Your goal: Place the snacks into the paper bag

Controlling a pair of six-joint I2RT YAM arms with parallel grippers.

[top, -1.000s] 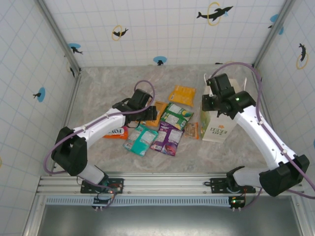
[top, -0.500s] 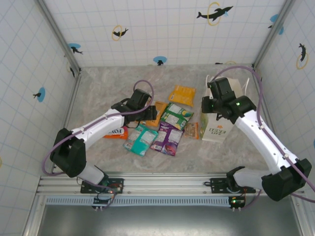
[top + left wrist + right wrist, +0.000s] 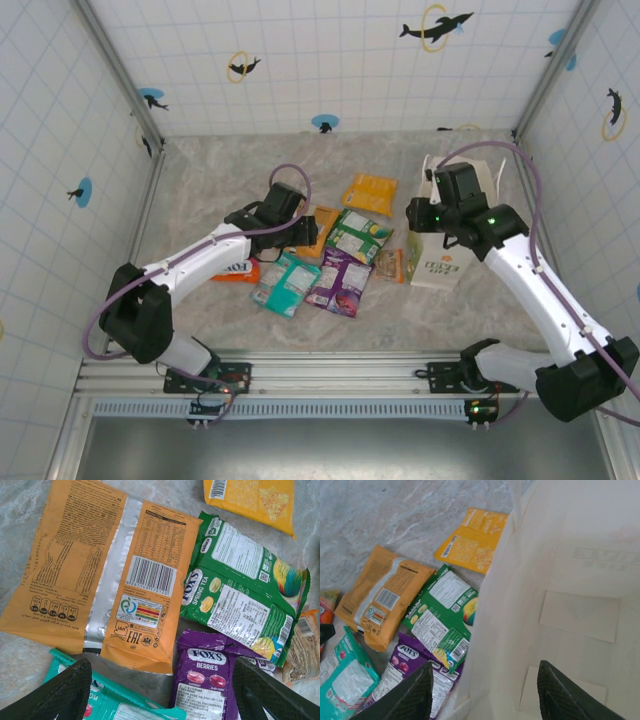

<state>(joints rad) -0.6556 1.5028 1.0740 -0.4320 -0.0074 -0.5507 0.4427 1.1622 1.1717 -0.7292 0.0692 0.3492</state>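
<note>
Widely apart: left jaws over orange packet [image 3: 100, 575], right jaws astride paper bag [image 3: 560, 580] wall.

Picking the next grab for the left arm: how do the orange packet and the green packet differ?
Print: the orange packet shows a silver seam strip down its middle; the green packet shows white label panels and "Fox's Spring Tea". Position: the orange packet lies nearer the left gripper, the green packet nearer the paper bag. Both lie flat, outside the paper bag.
</note>
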